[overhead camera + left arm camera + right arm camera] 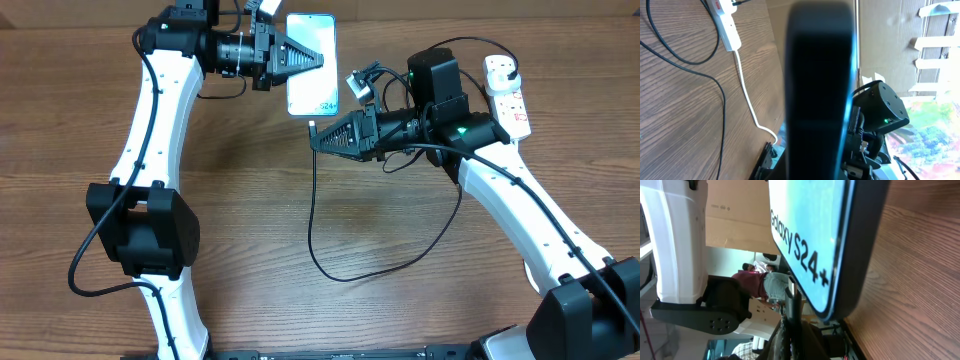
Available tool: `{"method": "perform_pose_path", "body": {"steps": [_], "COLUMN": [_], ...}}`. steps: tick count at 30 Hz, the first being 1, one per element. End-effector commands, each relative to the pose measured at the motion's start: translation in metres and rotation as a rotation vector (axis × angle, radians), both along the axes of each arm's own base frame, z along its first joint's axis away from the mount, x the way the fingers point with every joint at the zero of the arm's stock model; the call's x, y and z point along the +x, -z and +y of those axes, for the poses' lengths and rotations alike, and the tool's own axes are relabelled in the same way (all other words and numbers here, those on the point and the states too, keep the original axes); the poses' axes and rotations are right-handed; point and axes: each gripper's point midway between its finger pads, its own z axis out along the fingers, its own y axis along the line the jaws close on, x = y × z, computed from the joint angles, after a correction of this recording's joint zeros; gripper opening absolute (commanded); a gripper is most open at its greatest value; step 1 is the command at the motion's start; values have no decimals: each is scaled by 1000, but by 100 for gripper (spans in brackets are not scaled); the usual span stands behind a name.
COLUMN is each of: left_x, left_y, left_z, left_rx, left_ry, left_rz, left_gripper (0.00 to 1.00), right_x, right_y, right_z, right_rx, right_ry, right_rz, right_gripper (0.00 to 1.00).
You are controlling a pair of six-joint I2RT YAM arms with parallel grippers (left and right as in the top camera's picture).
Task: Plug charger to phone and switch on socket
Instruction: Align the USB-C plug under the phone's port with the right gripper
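Observation:
My left gripper [320,59] is shut on the phone [313,92] and holds it at the back of the table, lit blue screen up. In the left wrist view the phone [820,85] fills the middle as a dark slab. My right gripper [315,138] is shut on the charger [311,215] near its small plug tip, just below the phone's near end. In the right wrist view the tip [793,300] stands between my fingers, close to the phone's end [810,235] that reads "Galaxy S24+". The white socket [508,92] lies at the far right, with a black plug in it.
The charger's black cable loops across the table's middle [340,274] and back towards the right arm. The socket's thick white cord [747,95] runs over the wood to the table edge. Cardboard and a window lie beyond the table.

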Motion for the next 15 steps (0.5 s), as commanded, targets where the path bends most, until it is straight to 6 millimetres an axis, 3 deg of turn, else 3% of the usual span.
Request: {"method": "perform_pose_path", "body": {"steps": [1, 8, 15], "left_x": [-2, -2, -2], "left_y": [-8, -8, -8], "left_z": [2, 2, 1], "left_rx": [-28, -30, -29], "left_ry": [8, 8, 8], "left_rz": [6, 15, 22], "left_gripper": [4, 4, 4], "right_x": [-1, 5, -3], "right_y": [-16, -16, -15], "right_z": [-5, -12, -3], "right_rx": [26, 26, 24], "right_ry": [-1, 19, -7], "right_rz": [-38, -41, -42], "right_gripper": [4, 4, 4]}}
